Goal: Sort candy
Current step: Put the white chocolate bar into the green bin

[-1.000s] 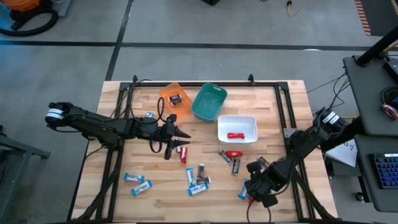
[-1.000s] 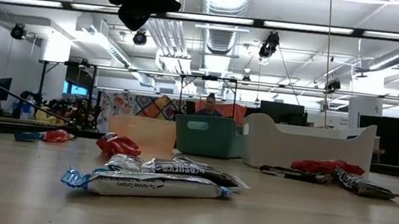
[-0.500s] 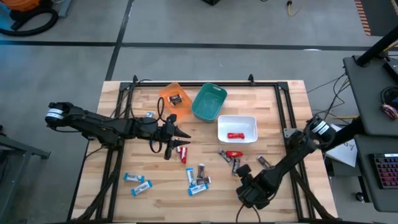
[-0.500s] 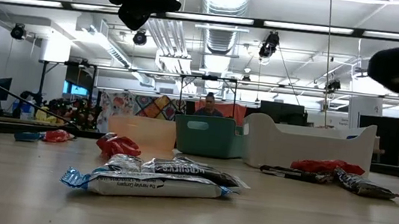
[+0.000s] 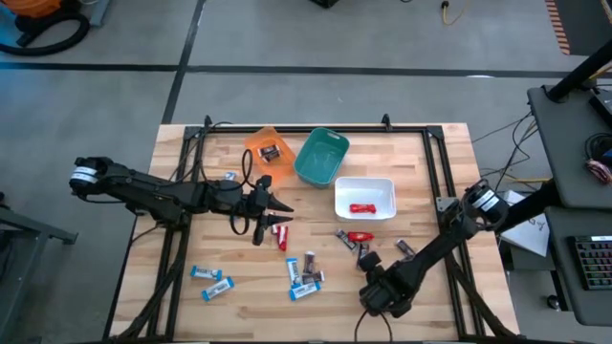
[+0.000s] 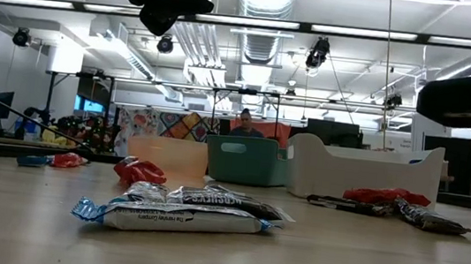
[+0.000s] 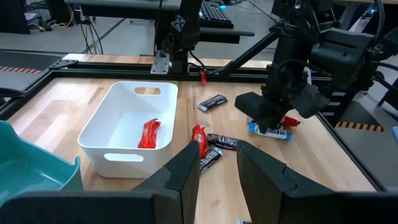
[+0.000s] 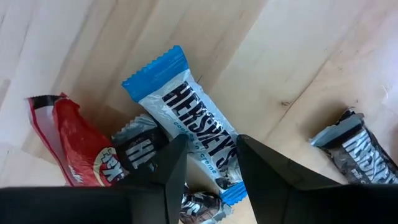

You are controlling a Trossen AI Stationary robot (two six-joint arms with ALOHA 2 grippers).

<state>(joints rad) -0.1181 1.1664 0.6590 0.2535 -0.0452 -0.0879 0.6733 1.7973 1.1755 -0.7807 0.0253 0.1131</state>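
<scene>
Holding one red candy (image 5: pixel 360 207), the white bin (image 5: pixel 364 183) sits beside the teal bin (image 5: pixel 321 158); the orange bin (image 5: pixel 265 150) beyond holds a dark bar. Loose candy (image 5: pixel 305 270) lies in front of the white bin. The right gripper (image 5: pixel 379 292) has moved leftward, fingers parted over a blue bar (image 8: pixel 198 127). The left gripper (image 5: pixel 277 205) hovers narrowly parted, empty.

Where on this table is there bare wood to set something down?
Free: the strip between the white bin and the table's right frame, and the corner left of the orange bin. Crowded: the middle, where candy lies scattered between the left gripper and right gripper.
</scene>
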